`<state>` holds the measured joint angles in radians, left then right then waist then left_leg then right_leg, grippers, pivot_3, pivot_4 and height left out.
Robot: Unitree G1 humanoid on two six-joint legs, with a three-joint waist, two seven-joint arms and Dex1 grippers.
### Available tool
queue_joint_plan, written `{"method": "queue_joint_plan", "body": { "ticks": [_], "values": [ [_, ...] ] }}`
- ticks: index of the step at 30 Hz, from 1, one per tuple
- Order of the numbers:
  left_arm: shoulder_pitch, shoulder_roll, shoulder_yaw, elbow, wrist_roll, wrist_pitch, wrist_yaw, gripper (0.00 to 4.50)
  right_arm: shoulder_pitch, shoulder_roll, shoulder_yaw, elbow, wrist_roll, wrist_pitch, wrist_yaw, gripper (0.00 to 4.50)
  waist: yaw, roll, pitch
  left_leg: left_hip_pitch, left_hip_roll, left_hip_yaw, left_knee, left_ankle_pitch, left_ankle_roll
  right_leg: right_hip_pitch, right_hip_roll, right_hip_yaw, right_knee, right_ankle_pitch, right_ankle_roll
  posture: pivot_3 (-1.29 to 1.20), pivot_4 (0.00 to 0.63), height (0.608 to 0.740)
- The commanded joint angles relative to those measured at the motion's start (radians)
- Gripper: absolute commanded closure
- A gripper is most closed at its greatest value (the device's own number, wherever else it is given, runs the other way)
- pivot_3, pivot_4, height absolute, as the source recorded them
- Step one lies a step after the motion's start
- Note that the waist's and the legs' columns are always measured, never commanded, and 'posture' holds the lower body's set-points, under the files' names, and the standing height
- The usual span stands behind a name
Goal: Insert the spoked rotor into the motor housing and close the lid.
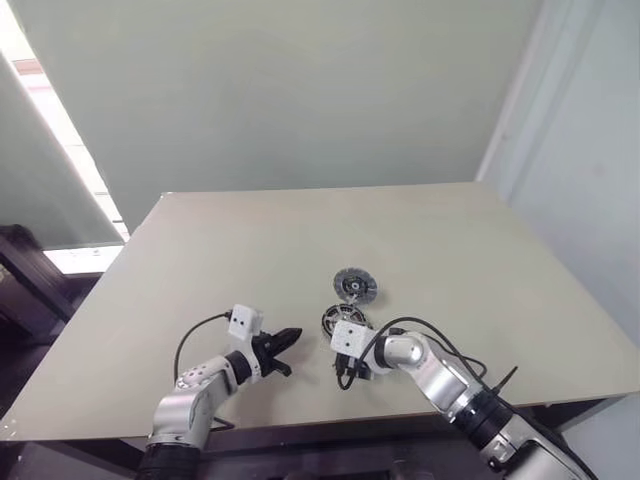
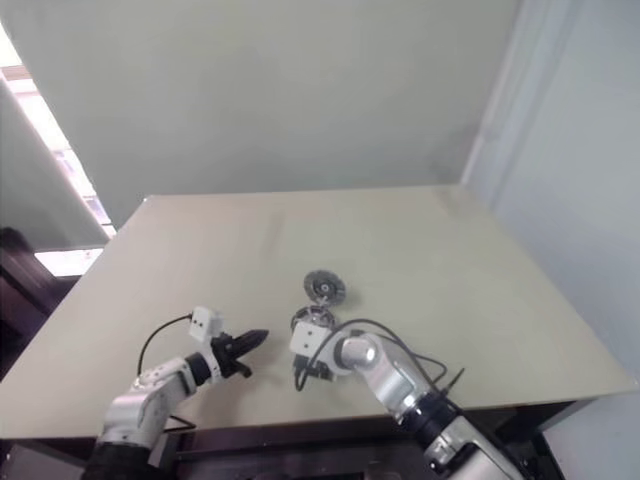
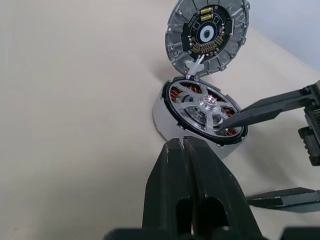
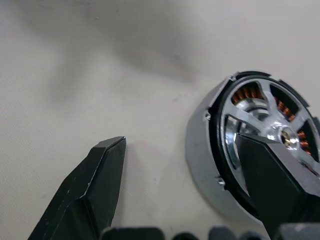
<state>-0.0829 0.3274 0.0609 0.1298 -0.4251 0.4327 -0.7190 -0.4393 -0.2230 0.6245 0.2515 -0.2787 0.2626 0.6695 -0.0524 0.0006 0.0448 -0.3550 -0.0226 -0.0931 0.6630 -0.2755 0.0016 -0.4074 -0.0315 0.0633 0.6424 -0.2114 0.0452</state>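
The spoked rotor, a flat silver metal wheel with open spokes, a small shiny hub and a dark outer rim, sits seated in the motor housing, a short round silver-walled can with copper-brown windings showing between the spokes. The housing stands on the pale beige table, toward its near edge. Just beyond it the lid, a dark grey round disc with a ribbed rim and a circuit-like inner face, stands tilted up, its lower edge meeting the housing rim. The right gripper has its jaws spread wide: one black finger lies over the rotor face near the hub, the other outside the housing wall. The left gripper hovers near the housing, jaws pressed together, holding nothing.
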Motion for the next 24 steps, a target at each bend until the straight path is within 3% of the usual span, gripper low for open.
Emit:
{"method": "queue_joint_plan", "body": {
  "ticks": [1, 10, 24],
  "values": [
    [-0.004, 0.002, 0.018, -0.018, -0.003, -0.022, 0.003, 4.5, -0.023, 0.002, -0.006, 0.002, -0.021, -0.022, -0.002, 0.71, 0.0, 0.0, 0.0, 0.0, 0.0, 0.0, 0.0, 0.0, 0.0, 0.0, 0.0, 0.0, 0.0, 0.0, 0.0, 0.0, 0.0, 0.74],
    [-0.011, 0.002, 0.018, -0.01, -0.004, -0.026, 0.001, 4.5, -0.003, 0.013, -0.073, -0.061, 0.026, -0.019, -0.022, 0.71, 0.0, 0.0, 0.0, 0.0, 0.0, 0.0, 0.0, 0.0, 0.0, 0.0, 0.0, 0.0, 0.0, 0.0, 0.0, 0.0, 0.0, 0.74],
    [-0.024, -0.014, 0.018, 0.009, -0.001, -0.048, 0.005, 4.5, 0.014, -0.003, -0.061, -0.098, 0.001, -0.003, -0.001, 0.71, 0.0, 0.0, 0.0, 0.0, 0.0, 0.0, 0.0, 0.0, 0.0, 0.0, 0.0, 0.0, 0.0, 0.0, 0.0, 0.0, 0.0, 0.74]
  ]
}}
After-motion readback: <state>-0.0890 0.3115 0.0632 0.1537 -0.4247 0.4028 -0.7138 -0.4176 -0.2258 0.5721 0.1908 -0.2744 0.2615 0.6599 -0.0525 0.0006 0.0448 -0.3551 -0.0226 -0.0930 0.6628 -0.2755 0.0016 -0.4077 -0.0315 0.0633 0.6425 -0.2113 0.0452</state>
